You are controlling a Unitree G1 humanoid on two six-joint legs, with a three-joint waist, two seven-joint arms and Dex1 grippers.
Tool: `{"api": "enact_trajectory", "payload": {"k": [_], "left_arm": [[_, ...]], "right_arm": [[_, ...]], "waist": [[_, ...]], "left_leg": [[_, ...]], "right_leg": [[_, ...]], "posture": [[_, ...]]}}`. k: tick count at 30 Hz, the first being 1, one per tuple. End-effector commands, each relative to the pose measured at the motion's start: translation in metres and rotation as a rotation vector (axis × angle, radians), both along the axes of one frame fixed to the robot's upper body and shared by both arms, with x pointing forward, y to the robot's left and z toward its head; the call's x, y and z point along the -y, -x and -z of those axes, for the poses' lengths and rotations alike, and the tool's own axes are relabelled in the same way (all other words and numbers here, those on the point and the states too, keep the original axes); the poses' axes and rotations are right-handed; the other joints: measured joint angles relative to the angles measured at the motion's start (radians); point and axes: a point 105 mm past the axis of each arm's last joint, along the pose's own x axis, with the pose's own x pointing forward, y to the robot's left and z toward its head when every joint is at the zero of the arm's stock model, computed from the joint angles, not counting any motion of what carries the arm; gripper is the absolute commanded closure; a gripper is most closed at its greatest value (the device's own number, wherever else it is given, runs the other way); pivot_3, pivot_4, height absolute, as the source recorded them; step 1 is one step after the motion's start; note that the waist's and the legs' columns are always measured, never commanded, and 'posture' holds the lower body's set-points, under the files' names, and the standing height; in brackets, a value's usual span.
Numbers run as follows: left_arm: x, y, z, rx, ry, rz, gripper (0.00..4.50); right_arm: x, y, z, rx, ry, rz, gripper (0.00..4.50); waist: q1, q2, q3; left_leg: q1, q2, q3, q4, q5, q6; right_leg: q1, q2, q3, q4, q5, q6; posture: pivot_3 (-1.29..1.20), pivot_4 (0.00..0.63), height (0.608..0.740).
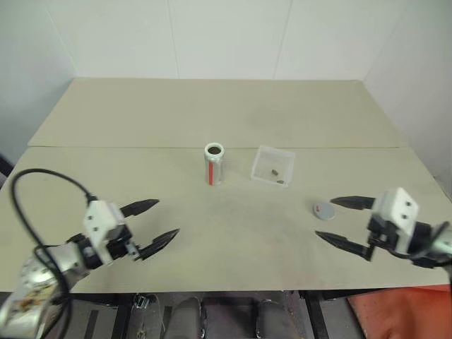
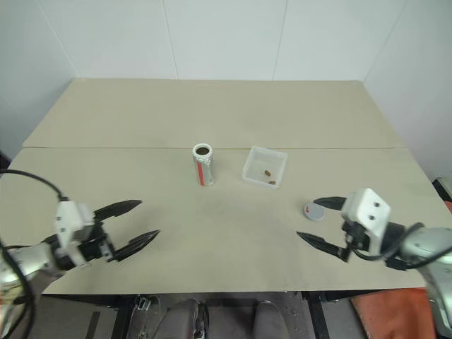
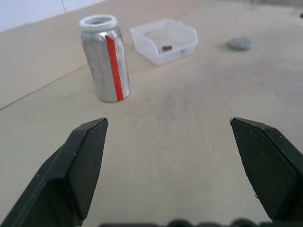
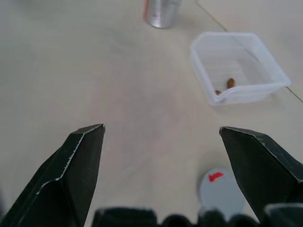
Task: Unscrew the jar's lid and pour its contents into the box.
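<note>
The jar (image 1: 214, 164) stands upright and uncapped in the middle of the table, red stripe facing me. Just right of it sits the clear box (image 1: 273, 166) with a few brown bits of the contents (image 1: 275, 172) inside. The grey lid (image 1: 323, 210) lies flat on the table further right, a small red mark on it. My right gripper (image 1: 343, 221) hovers open beside the lid, holding nothing. Toward the near left my left gripper (image 1: 157, 221) is open too, well short of the jar (image 3: 105, 57). The right wrist view has the box (image 4: 235, 67) and lid (image 4: 221, 191) ahead of the fingers.
The beige table (image 1: 212, 113) has a seam running across it behind the jar. White walls close off the far side and the right. A black cable (image 1: 42, 183) loops over my left arm.
</note>
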Motion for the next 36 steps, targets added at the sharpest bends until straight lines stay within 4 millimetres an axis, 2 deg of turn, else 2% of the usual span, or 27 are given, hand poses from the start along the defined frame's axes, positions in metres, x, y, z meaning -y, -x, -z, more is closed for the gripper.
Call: {"api": "enact_trajectory", "payload": {"k": [1, 5, 9, 12, 14, 18, 21, 24, 27, 30, 36], "left_arm": [[-0.007, 0.019, -0.031, 0.006, 0.066, 0.081, 0.02], [-0.022, 0.025, -0.043, -0.031, 0.056, 0.084, 0.02], [-0.028, 0.024, -0.036, -0.058, 0.003, 0.074, 0.02], [-0.031, 0.019, -0.024, -0.076, -0.063, 0.073, 0.02], [-0.031, 0.014, -0.026, -0.072, -0.053, 0.068, 0.02], [-0.034, 0.002, -0.03, -0.061, -0.06, 0.062, 0.02], [-0.034, -0.004, -0.029, -0.064, -0.094, 0.057, 0.02], [-0.033, -0.009, -0.03, -0.076, -0.087, 0.045, 0.02], [-0.031, -0.016, -0.032, -0.069, -0.087, 0.049, 0.02], [-0.031, -0.018, -0.039, -0.068, -0.087, 0.056, 0.02], [-0.032, -0.017, -0.042, -0.072, -0.084, 0.029, 0.02]], "right_arm": [[0.005, 0.012, -0.02, 0.008, 0.034, -0.065, 0.0], [0.013, 0.015, -0.024, -0.003, 0.075, -0.087, 0.0], [0.014, 0.009, -0.025, 0.027, 0.096, -0.075, 0.0], [0.014, 0.004, -0.022, 0.044, 0.123, -0.036, 0.0], [0.013, 0.001, -0.021, 0.065, 0.124, -0.008, 0.0], [-0.007, -0.001, -0.032, 0.117, 0.04, -0.041, 0.0], [-0.015, -0.005, -0.026, 0.147, 0.022, -0.033, 0.0], [-0.02, -0.022, -0.02, 0.181, -0.017, 0.071, 0.0], [-0.032, -0.019, -0.013, 0.156, -0.032, 0.04, 0.0], [-0.042, -0.011, -0.015, 0.139, -0.051, -0.019, 0.0], [-0.047, -0.018, -0.014, 0.138, 0.015, -0.018, 0.0]], "waist": [[-0.001, 0.0, 0.0], [0.001, 0.0, 0.0], [0.002, 0.0, 0.0], [0.003, 0.0, 0.0], [0.003, 0.0, 0.0], [0.003, 0.0, 0.0], [0.003, 0.0, 0.0], [0.001, -0.002, 0.0], [0.002, -0.001, 0.0], [0.003, -0.001, 0.0], [-0.001, -0.001, 0.0]], "left_leg": [[0.0, 0.0, 0.0, 0.0, 0.0, 0.0], [0.001, -0.001, 0.0, -0.002, 0.0, -0.001], [0.001, -0.003, 0.002, -0.003, 0.0, -0.001], [0.001, -0.003, 0.002, -0.003, 0.0, -0.001], [0.001, -0.003, 0.003, -0.003, 0.0, -0.001], [0.001, -0.002, 0.002, -0.003, 0.0, -0.001], [0.001, -0.002, 0.002, -0.005, 0.0, -0.001], [0.001, -0.002, 0.003, -0.005, 0.001, -0.002], [0.001, -0.002, 0.003, -0.006, 0.002, -0.003], [0.001, -0.002, 0.002, -0.006, 0.002, -0.003], [0.0, -0.002, 0.002, -0.006, 0.002, -0.003]], "right_leg": [[0.0, 0.0, 0.0, 0.001, 0.0, 0.0], [0.0, 0.0, 0.0, 0.0, -0.001, -0.001], [0.0, 0.001, 0.001, 0.0, -0.001, -0.001], [-0.001, 0.001, 0.001, 0.0, -0.001, -0.001], [-0.001, 0.001, 0.001, 0.0, -0.001, -0.001], [-0.001, 0.001, 0.001, 0.0, -0.001, -0.001], [-0.001, 0.001, 0.001, -0.001, -0.001, -0.001], [-0.002, 0.001, 0.002, -0.001, -0.001, -0.001], [-0.003, 0.001, 0.002, 0.001, -0.001, -0.001], [-0.003, 0.001, 0.002, 0.001, -0.001, -0.001], [-0.004, 0.001, 0.002, 0.001, -0.001, -0.001]], "posture": [[0.0, 0.15, 0.74], [0.0, 0.15, 0.74], [0.0, 0.15, 0.74], [0.0, 0.15, 0.74], [0.0, 0.15, 0.74], [0.0, 0.15, 0.74], [0.0, 0.15, 0.74], [0.0, 0.15, 0.74], [0.0, 0.15, 0.74], [0.0, 0.15, 0.74], [0.0, 0.15, 0.74]]}}
